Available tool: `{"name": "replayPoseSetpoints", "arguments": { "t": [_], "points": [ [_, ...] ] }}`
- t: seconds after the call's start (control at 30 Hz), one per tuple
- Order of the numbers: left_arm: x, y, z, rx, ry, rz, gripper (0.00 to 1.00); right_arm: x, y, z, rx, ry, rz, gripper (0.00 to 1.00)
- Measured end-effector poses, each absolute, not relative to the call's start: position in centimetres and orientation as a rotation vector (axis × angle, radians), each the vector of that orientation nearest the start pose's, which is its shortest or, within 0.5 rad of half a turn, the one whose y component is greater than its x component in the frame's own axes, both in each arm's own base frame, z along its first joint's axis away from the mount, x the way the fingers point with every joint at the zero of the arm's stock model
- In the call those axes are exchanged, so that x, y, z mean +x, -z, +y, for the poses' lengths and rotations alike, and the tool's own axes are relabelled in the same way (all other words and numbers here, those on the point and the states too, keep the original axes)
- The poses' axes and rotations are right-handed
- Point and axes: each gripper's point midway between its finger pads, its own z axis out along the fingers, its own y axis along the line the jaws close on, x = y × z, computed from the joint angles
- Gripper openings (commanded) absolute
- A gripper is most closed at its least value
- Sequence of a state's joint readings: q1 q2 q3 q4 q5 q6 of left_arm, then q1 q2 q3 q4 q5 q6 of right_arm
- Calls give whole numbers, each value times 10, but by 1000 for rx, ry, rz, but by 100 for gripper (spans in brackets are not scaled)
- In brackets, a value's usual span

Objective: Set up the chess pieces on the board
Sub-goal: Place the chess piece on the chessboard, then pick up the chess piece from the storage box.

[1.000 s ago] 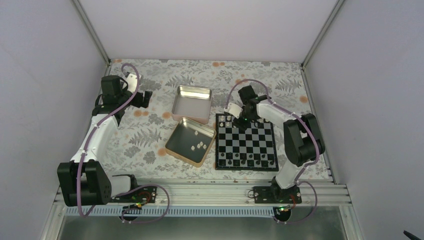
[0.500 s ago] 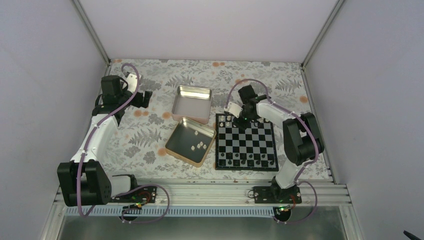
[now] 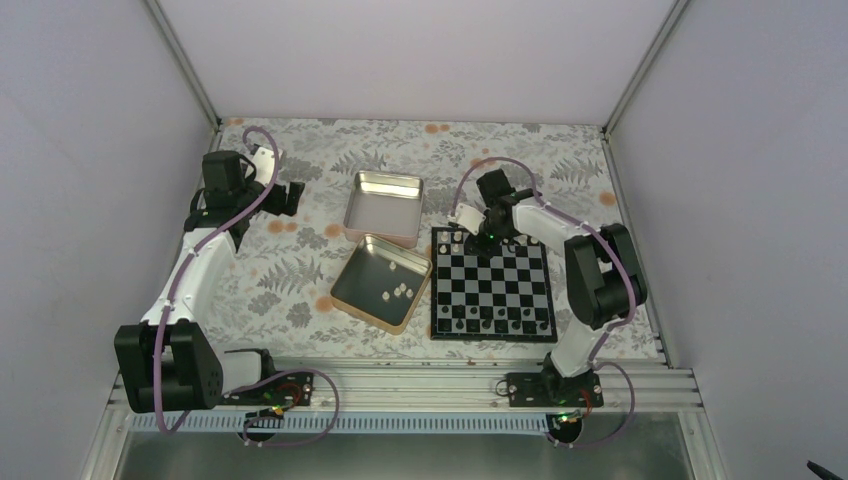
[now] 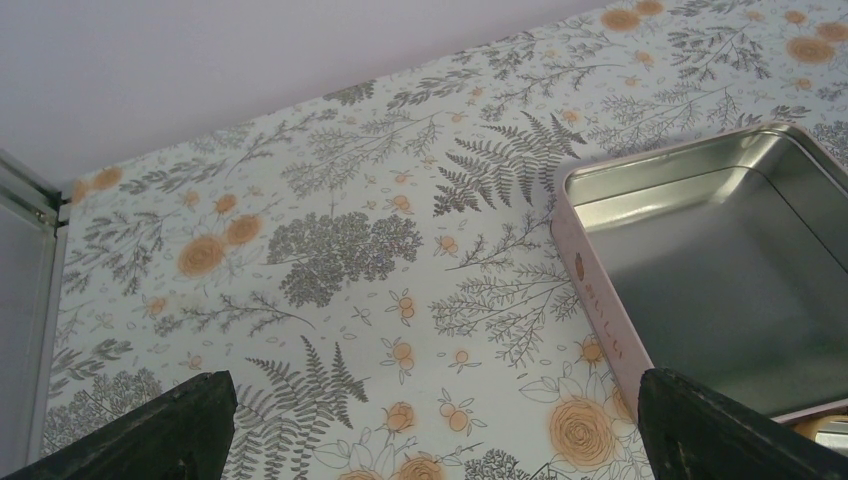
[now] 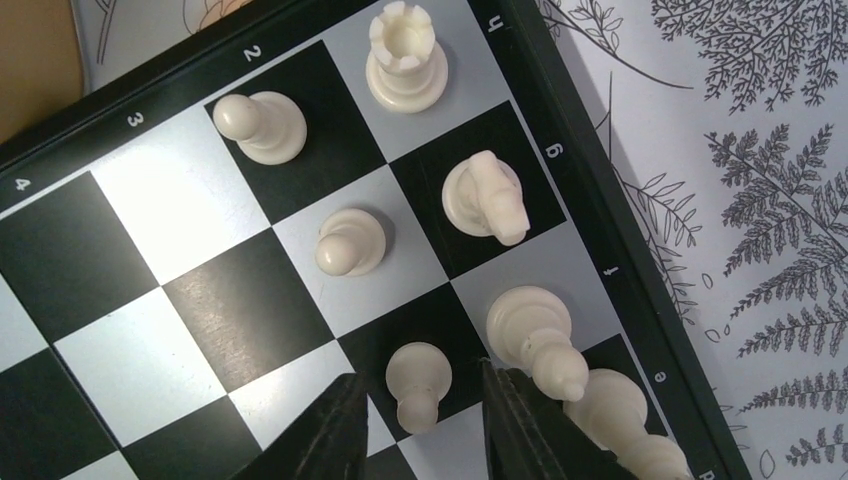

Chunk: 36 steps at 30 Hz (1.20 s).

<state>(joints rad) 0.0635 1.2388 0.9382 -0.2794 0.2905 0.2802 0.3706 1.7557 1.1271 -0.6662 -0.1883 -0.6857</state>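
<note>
Right gripper (image 5: 421, 402) narrowly open astride a white pawn (image 5: 418, 378) on the board (image 3: 490, 300); most white pieces (image 5: 405, 65) placed; more lie in the tin (image 3: 362, 278); left gripper (image 4: 432, 400) gapes wide above the desk (image 4: 300, 250).

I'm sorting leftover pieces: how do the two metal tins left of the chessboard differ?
The near tin holds a few cream chess pieces; the far tin looks empty. The near tin sits turned at an angle; the far tin lies nearly square to the chessboard. The near tin's wall looks tan, the far tin's pale pink. Both are shallow, square and silvery inside.
</note>
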Motion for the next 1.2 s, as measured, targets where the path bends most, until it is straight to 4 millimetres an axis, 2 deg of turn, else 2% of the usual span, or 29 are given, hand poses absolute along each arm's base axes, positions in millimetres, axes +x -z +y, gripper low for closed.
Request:
{"name": "replayPoseSetpoints", "arguments": {
  "t": [0.13,0.2,0.27,0.33,0.4,0.5,0.6,0.7,0.8,0.97,1.03,1.2],
  "points": [
    [388,-217,-25,396,110,2088,100,331,-46,163,-1458,-201,2433,33],
    [388,-217,-25,396,110,2088,100,331,-54,163,-1453,-200,2430,34],
    [388,-217,-25,397,112,2088,100,333,-71,167,-1449,-179,2402,34],
    [388,-217,-25,397,113,2088,100,336,-96,176,-1442,-153,2352,34],
    [388,-217,-25,398,114,2087,100,336,-124,192,-1457,-142,2278,33],
    [388,-217,-26,399,116,2087,100,330,-168,235,-1510,-163,2133,32],
    [387,-217,-26,399,117,2087,100,315,-188,271,-1578,-204,2038,29],
    [387,-217,-26,399,116,2087,100,303,-182,300,-1656,-252,2005,29],
    [387,-217,-26,399,116,2087,100,295,-150,319,-1744,-286,2034,29],
    [387,-217,-26,399,116,2087,100,282,-94,335,-1868,-317,2109,28],
    [387,-217,-26,399,116,2087,100,277,-78,342,-1912,-320,2118,28],
    [387,-218,-26,399,115,2085,100,271,-58,355,-1970,-314,2116,27]
  ]
}}
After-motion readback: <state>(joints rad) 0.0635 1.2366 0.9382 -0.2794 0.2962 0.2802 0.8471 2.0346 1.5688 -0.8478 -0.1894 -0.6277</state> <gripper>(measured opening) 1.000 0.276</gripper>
